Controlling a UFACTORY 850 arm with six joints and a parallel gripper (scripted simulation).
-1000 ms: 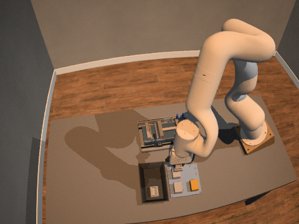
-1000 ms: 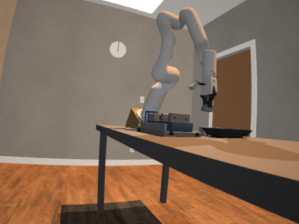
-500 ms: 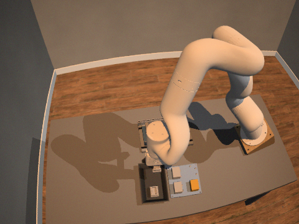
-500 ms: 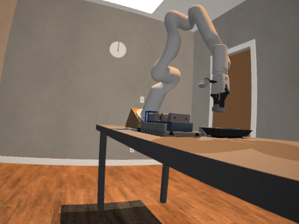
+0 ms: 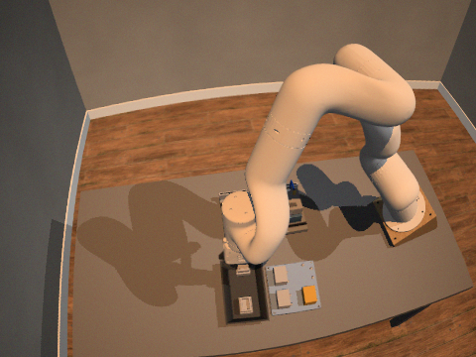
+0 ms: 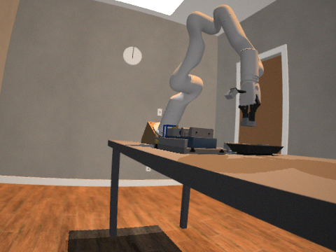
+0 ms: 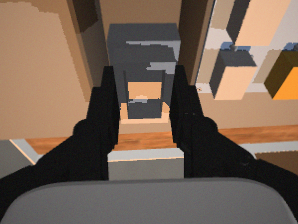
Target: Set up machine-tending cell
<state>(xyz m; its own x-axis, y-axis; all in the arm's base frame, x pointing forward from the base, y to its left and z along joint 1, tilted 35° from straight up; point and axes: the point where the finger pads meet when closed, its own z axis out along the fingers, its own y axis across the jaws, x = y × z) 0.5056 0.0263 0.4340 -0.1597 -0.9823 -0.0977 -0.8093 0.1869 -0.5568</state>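
The tool [image 7: 144,107] is clenched on a grey part [image 7: 144,50] with a square pocket, held between its two black fingers and hanging in the air above the tabletop [image 5: 149,307]. In the top view the arm [image 5: 278,164] bends over the vise [image 5: 297,213] and its wrist sits over the near end of the dark tray [image 5: 229,297]. One part [image 5: 246,304] already lies flat on the tray floor, pocket up. Just beside the tray, the plate [image 5: 312,278] carries two aluminium blanks [image 5: 281,275] and [image 5: 284,298], one behind the other, and a brass blank [image 5: 309,295] apart from them on the side away from the tray. From the exterior view the tool [image 6: 249,113] hangs well above the tray [image 6: 254,148], touching nothing but the held part
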